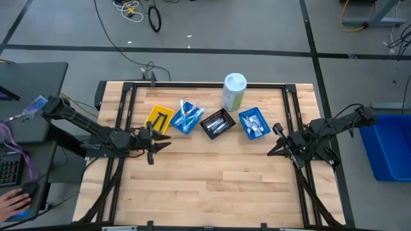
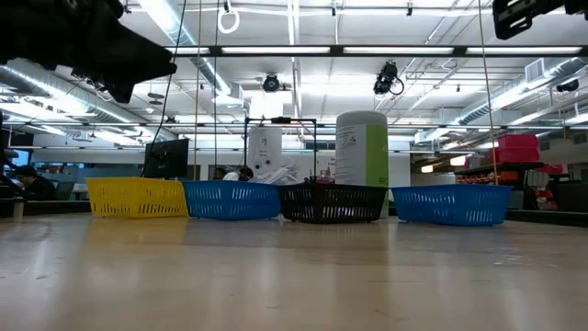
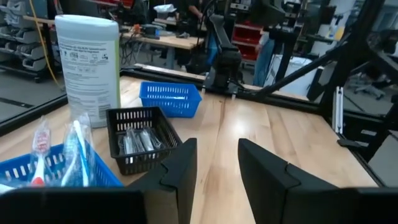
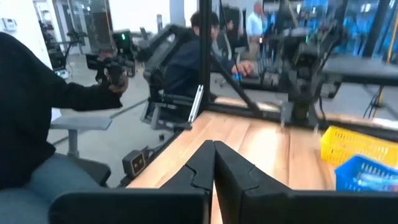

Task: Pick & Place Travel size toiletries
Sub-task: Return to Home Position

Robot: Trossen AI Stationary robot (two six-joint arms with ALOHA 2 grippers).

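- The toiletries [image 1: 186, 116] all lie inside a row of four baskets on the far half of the table [image 1: 205, 186]. In order these are the yellow basket [image 2: 136, 198], left blue basket [image 2: 230, 199], black basket [image 2: 331, 204] and right blue basket [image 2: 450, 204]. No loose item shows on the bare wood.
- The row's long axis runs left to right across the table. The canister [image 1: 234, 91] stands just behind it, between the black and right blue baskets.
- The left gripper [image 1: 164, 144] hovers just on the near side of the yellow and left blue baskets. It points along the row toward the other arm. Its fingers [image 3: 180, 168] are apart with nothing between them.
- The right gripper [image 1: 275, 140] sits just beside the right blue basket, on its outer, nearer side, and points back toward the left. Its fingers [image 4: 199, 165] are pressed together and hold nothing.
- Each gripper is nearest the basket at its own end of the row, and neither reaches over a basket.
- Judged from this, nothing is left to pick, so the coming move is a retreat. Each arm should draw back along its own line, away from the row and toward its own table side, which keeps the fingers clear of the basket walls.
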